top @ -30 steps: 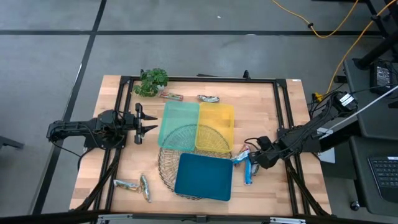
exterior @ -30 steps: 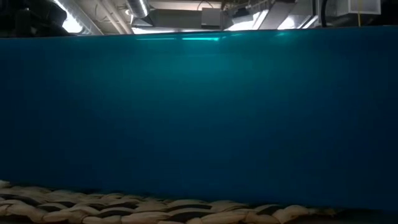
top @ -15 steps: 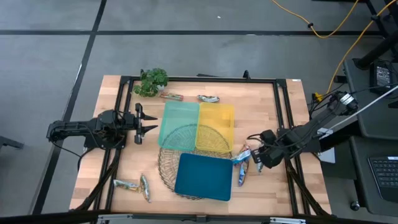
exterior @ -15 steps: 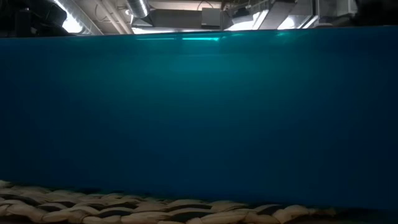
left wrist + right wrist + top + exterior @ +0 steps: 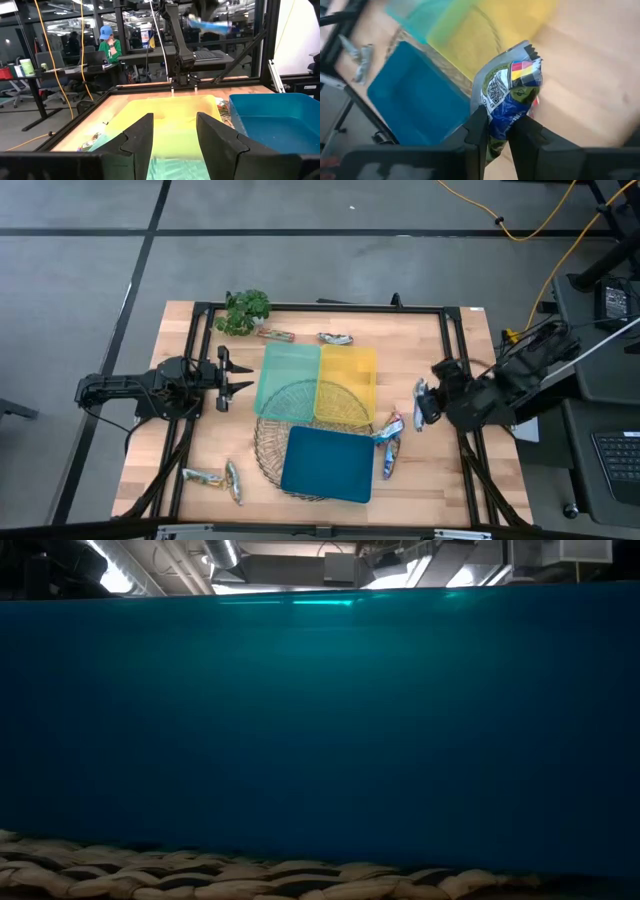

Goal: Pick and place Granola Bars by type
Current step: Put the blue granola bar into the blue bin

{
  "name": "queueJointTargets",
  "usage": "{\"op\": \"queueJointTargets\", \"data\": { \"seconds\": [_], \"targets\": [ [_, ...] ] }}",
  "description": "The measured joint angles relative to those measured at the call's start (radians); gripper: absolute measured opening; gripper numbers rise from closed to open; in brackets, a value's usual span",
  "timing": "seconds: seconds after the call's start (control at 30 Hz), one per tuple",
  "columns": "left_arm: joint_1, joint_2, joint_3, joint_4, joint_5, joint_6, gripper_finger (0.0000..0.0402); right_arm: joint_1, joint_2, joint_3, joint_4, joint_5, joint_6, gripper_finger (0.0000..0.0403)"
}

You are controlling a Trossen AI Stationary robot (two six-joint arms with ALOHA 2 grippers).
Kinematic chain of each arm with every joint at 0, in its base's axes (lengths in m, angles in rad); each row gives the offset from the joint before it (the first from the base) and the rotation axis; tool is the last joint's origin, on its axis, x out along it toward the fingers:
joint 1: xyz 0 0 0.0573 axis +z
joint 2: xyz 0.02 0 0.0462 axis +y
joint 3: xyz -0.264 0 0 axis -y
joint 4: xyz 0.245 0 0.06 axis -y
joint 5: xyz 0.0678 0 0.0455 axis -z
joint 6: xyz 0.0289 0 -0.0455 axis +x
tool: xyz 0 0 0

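— Where was the bar, and who had it?

— The blue-wrapped granola bar (image 5: 512,97) was in my right gripper (image 5: 420,404), fingers pinched onto its lower end so most of the wrapper stood out past the fingertips, long axis in line with them. I held it above the table's (image 5: 440,350) right side, clear of the wood.

— And where did it have to go?

— To the yellow tray. It lay toward the table's middle from my gripper, propped on the wire basket (image 5: 270,442), with the blue tray on its near side and the green tray (image 5: 285,372) beyond it. Two more blue bars (image 5: 388,442) lay on the wood between me and the blue tray.

— Your other arm?

— My left gripper (image 5: 236,375) waited at the table's left, fingers apart on nothing, well away. The right was plainly nearer. Other bars sat near the plant (image 5: 243,310) and at the near left corner (image 5: 215,478).
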Motion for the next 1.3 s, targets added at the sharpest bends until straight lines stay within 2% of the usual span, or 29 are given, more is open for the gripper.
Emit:
{"op": "queueJointTargets", "data": {
  "seconds": [0.33, 0.47, 0.67, 0.97, 1.3],
  "targets": [
    [0.000, 0.000, 0.000, 0.000, 0.000, 0.000, 0.0143, -0.083, 0.001, 0.207, -0.014, 0.016, -0.355, 0.0070],
    [0.000, 0.000, 0.000, 0.000, 0.000, 0.000, 0.0143, -0.125, 0.002, 0.270, 0.018, -0.009, -0.519, 0.0070],
    [0.000, 0.000, 0.000, 0.000, 0.000, 0.000, 0.0143, -0.211, 0.063, 0.391, 0.050, -0.122, -0.773, 0.0070],
    [0.000, 0.000, 0.000, 0.000, 0.000, 0.000, 0.0143, -0.350, 0.269, 0.622, 0.048, -0.305, -1.071, 0.0071],
    [0.000, 0.000, 0.000, 0.000, 0.000, 0.000, 0.0143, -0.431, 0.472, 0.818, 0.045, -0.503, -1.259, 0.0071]
  ]
}}
